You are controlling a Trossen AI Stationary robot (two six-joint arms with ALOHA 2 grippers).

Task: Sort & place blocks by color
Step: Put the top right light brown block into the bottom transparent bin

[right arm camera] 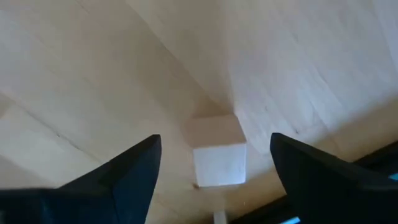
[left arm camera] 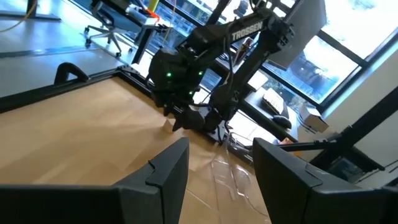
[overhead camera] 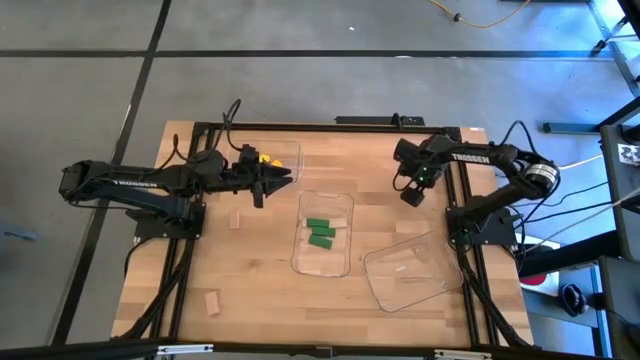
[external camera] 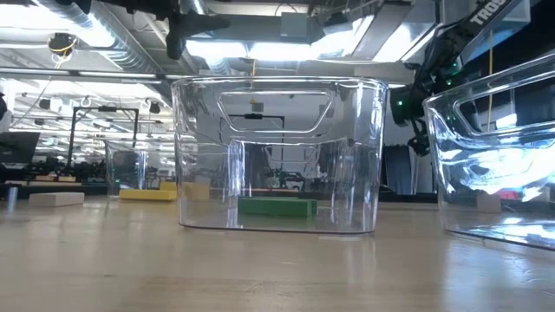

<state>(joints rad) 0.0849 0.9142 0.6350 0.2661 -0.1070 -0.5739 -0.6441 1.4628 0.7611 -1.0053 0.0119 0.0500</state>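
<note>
Landmark: the middle tray [overhead camera: 324,262], the clear one holding the greens. Everything else is placed relative to it.

Green blocks [overhead camera: 320,232]: 3 of them lying inside the middle tray, so that colour looks sorted already. Low view shows one flat on the tray floor.

Yellow blocks [overhead camera: 267,158]: in the far-left tray [overhead camera: 290,152], up-left of the middle tray, mostly hidden by the left arm. Looks like the yellow bin imo.

Right tray [overhead camera: 412,270]: just right of the middle tray, turned at an angle. No block sits inside, so prob the tan bin.

Loose tan blocks: one [overhead camera: 237,219] on the tabletop [overhead camera: 250,300] left of the middle tray, another [overhead camera: 212,303] further down-left near the tabletop edge. Both outside any tray, so not sorted yet.

Tan cube [right arm camera: 216,149]: on bare tabletop well up-right of the middle tray, directly under the right arm.

Right end effector [right arm camera: 214,163]: fingers spread wide w/ the cube centred in the gap, nothing gripped. Pointing down over it bc that's the lineup for a pick, I'd guess. The tan bin is close by.

Left end effector [left arm camera: 214,168]: over the edge of the yellow tray, up-left of the middle tray. Fingers apart, holding nothing. Reads like it's at the drop spot for yellows, but can't say more.

Progress: greens done; tans are the leftovers.
</note>
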